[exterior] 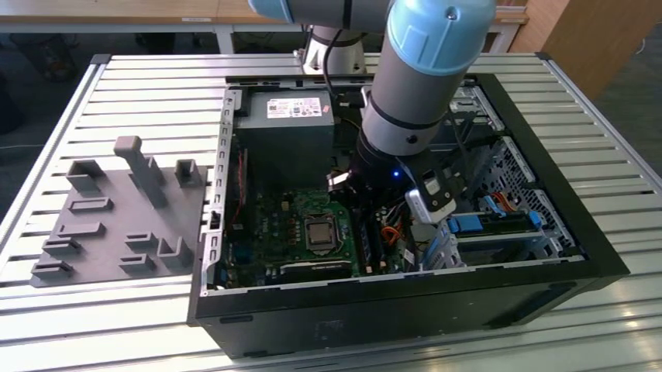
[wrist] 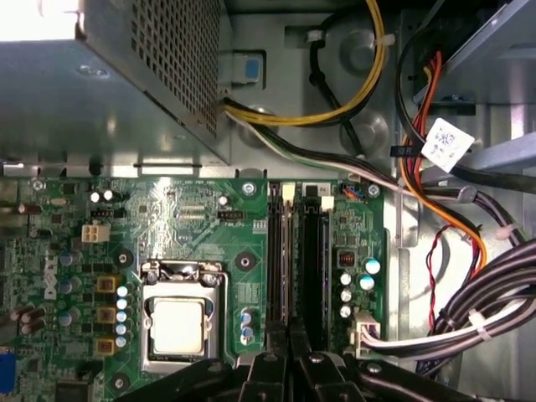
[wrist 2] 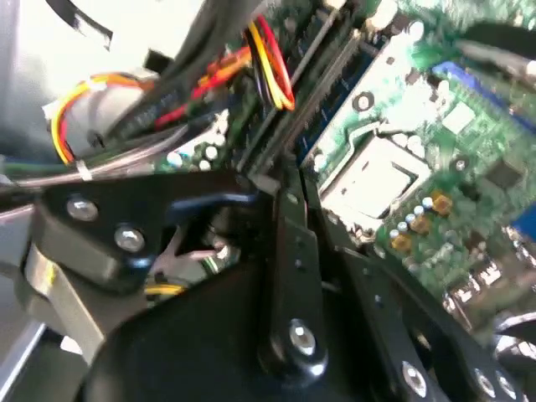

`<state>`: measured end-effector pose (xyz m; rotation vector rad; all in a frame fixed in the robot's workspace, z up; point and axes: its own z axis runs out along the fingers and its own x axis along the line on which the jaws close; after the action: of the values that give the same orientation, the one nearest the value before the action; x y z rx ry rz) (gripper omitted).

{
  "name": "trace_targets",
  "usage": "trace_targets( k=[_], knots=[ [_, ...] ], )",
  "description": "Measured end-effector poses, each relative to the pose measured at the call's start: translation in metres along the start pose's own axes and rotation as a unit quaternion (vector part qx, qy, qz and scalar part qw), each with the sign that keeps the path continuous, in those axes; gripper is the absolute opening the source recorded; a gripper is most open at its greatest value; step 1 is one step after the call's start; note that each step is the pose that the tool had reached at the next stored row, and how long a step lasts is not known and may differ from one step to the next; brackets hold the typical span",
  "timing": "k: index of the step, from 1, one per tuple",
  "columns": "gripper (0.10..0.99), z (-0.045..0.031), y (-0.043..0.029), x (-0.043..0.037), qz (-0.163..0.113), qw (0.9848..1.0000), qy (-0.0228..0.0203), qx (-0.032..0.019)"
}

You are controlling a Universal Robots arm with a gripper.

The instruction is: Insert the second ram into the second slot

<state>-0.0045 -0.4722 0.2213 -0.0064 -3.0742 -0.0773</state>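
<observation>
My gripper [exterior: 364, 208] reaches down into the open computer case, just beside the CPU socket [exterior: 318, 230] toward the exterior view's right. In the first wrist view its two fingers [wrist: 272, 368] stand close together, shut on the thin edge of the second ram [wrist: 287, 260]. That dark stick runs lengthwise along the second slot [wrist: 276, 243] and sits in or just above it. A neighbouring slot [wrist: 316, 260] lies parallel beside it. The second wrist view shows the gripper [wrist 2: 283, 188] pointing at the same long dark slots [wrist 2: 322, 79].
The grey power supply [wrist: 126, 75] sits beyond the slots' far ends. Bundled orange, yellow and black cables [wrist: 435, 209] crowd the side of the slots away from the socket [wrist: 177, 325]. Light-blue drive-bay clips [exterior: 466, 225] and the case wall [exterior: 579, 225] are close. A grey parts fixture [exterior: 114, 217] lies outside the case.
</observation>
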Motion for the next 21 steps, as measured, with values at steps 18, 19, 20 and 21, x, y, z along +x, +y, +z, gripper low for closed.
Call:
trace_targets(
  k=[18,19,20,21],
  knots=[
    [0.129,0.0007,0.0000,-0.0006,0.003,1.0000,0.0007,-0.0003],
    [0.129,0.0007,0.0001,-0.0009,0.003,1.0000,0.0007,-0.0003],
    [0.129,0.0007,0.0001,-0.0012,0.004,1.0000,0.0007,-0.0003],
    [0.129,0.0007,0.0001,-0.0013,0.004,1.0000,0.0006,-0.0004]
  ],
)
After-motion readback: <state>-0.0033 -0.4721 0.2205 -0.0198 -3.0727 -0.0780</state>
